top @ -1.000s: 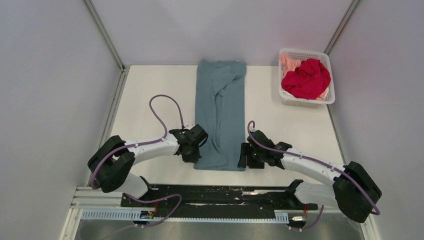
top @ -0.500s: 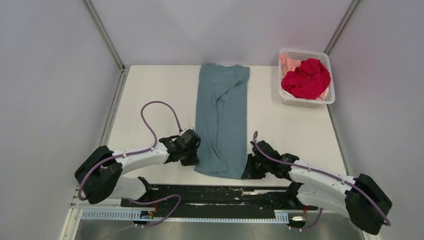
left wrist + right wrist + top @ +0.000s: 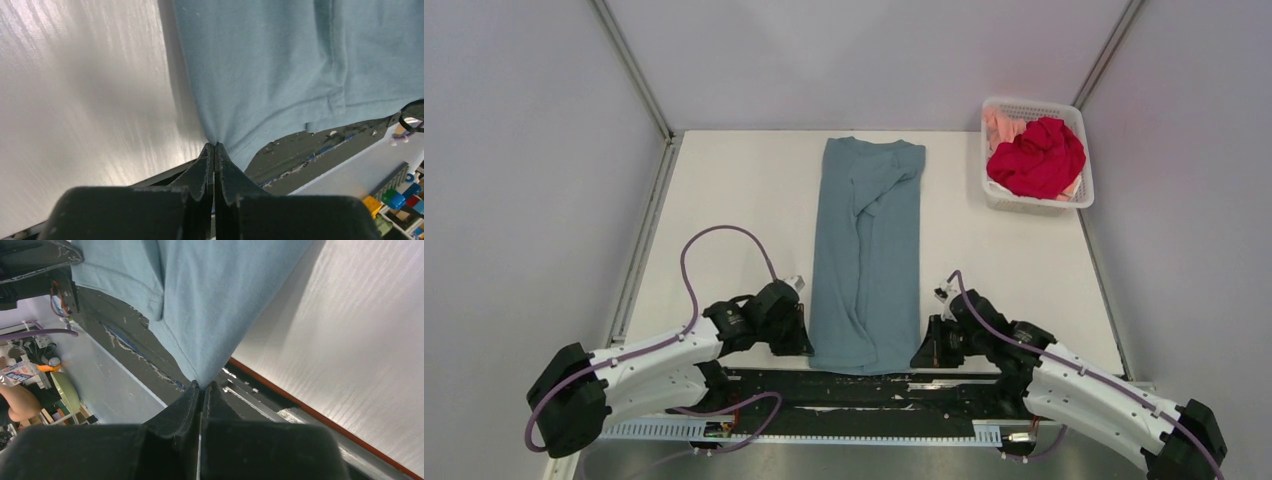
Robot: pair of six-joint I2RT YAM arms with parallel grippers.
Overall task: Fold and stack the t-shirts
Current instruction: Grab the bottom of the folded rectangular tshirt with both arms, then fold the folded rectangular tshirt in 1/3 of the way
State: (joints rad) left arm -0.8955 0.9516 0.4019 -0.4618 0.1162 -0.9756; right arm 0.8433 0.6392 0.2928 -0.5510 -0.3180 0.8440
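The teal shirt point(image 3: 867, 255) lies as a long narrow strip down the middle of the surface point(image 3: 724, 200). Its near hem reaches the black plate point(image 3: 864, 385) that carries the arms. The left tool point(image 3: 215, 147) is pinched tight on the hem's near left corner, with nothing but cloth between its fingers. The right tool point(image 3: 201, 386) is clamped the same way on the near right corner. From above, both tips show beside their wrists, at the strip's near corners. What lies under the strip's top layer cannot be made out. In the basket point(image 3: 1036, 205) at the far right, the bunched red shirt point(image 3: 1036, 158) covers most of the pink shirt point(image 3: 1001, 125). The right arm's elbow is cut off by the frame.
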